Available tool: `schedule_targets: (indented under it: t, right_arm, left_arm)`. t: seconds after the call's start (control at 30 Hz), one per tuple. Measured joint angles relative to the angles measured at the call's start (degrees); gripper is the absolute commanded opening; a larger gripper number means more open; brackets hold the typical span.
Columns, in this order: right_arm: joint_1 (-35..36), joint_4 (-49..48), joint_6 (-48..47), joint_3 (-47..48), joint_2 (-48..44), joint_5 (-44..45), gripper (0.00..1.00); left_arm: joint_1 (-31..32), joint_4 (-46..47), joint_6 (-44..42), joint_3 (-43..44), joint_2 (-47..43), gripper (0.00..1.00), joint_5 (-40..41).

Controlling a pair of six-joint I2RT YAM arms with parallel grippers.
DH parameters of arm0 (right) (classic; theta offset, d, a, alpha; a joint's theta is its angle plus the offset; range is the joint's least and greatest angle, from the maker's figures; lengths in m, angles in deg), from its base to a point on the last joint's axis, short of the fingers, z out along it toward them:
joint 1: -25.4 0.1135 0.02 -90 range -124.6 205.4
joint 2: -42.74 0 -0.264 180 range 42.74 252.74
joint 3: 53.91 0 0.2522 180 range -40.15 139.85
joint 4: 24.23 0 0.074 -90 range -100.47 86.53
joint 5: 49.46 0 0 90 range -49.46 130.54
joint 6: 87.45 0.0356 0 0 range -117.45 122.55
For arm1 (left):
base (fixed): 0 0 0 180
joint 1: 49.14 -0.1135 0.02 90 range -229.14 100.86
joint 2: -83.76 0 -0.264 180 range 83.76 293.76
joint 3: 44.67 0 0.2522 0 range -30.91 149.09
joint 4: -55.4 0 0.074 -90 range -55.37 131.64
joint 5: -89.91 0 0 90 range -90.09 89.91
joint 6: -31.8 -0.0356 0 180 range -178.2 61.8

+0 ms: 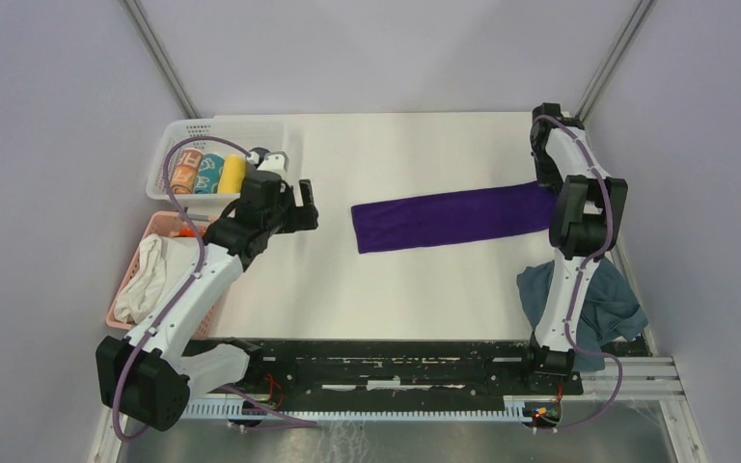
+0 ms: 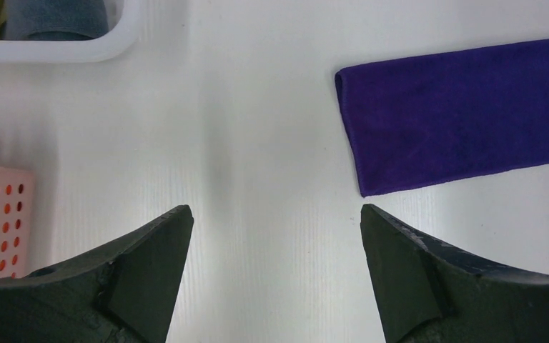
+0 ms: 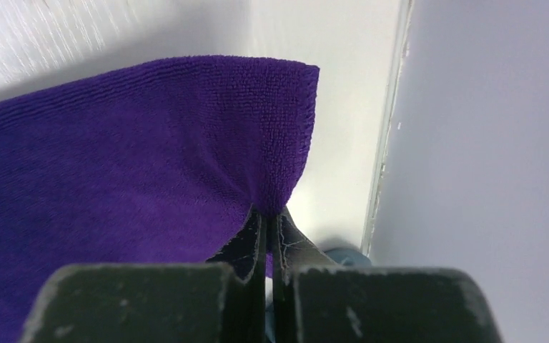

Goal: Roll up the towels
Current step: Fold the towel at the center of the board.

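Observation:
The deep purple towel point(image 1: 453, 217) lies as a long folded strip across the middle of the white table. My right gripper point(image 1: 548, 196) is shut on the strip's right end, pinching a corner of the purple cloth point(image 3: 136, 157) between its fingertips point(image 3: 268, 214) and lifting it a little. My left gripper point(image 1: 306, 207) is open and empty, hovering over bare table just left of the strip's left end point(image 2: 465, 114); its fingers point(image 2: 157, 250) stand wide apart. The slate-grey towel point(image 1: 603, 304) lies crumpled at the near right, by the right arm's base.
A white basket point(image 1: 178, 130) at the back left holds several rolled towels point(image 1: 207, 174); its rim shows in the left wrist view point(image 2: 78, 51). A pink basket point(image 1: 150, 227) with a white cloth bundle point(image 1: 145, 280) stands in front of it. The right wall point(image 3: 486, 143) is close to my right gripper.

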Motion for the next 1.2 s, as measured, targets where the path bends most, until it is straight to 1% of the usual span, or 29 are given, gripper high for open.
schedule_targets:
  t: [0.07, 0.13, 0.2, 0.4, 0.63, 0.8, 0.9, 1.07, 1.2]
  right_arm:
    - [0.2, 0.1, 0.5, 1.1, -0.6, 0.4, 0.01]
    - [1.0, 1.1, 1.3, 1.1, -1.8, -1.2, 0.01]
    - [2.7, 2.0, 2.3, 0.6, -3.1, -4.2, 0.01]
    - [9.9, 3.2, 7.7, -3.5, -8.9, -16.9, 0.01]
    - [16.1, 3.5, 13.5, -5.4, -11.5, -28.6, 0.00]
    - [21.2, 2.8, 17.7, -5.7, -11.6, -32.6, 0.01]
    - [24.9, 2.3, 19.9, -5.7, -11.6, -34.1, 0.01]
    - [30.8, 1.7, 23.7, -5.1, -11.6, -34.5, 0.01]
    - [33.5, 0.5, 26.7, -4.0, -11.6, -33.9, 0.01]
  left_arm:
    - [0.0, 0.1, 1.2, 0.0, 0.6, 0.94, -1.1]
    - [0.0, 0.3, 2.7, 0.0, 1.6, 0.94, -2.4]
    - [0.0, 0.7, 4.4, 0.0, 2.9, 0.93, -3.7]
    - [0.0, 2.2, 9.0, -1.0, 7.5, 0.91, -6.8]
    - [0.0, 5.0, 13.2, -1.9, 12.8, 0.87, -9.7]
    - [0.0, 8.4, 15.8, -1.9, 17.2, 0.83, -12.4]
    - [0.0, 10.2, 17.2, -1.9, 19.8, 0.78, -13.8]
    - [0.1, 13.4, 19.4, -1.9, 24.2, 0.71, -15.6]
    - [0.5, 15.2, 20.4, -1.9, 27.7, 0.65, -17.0]
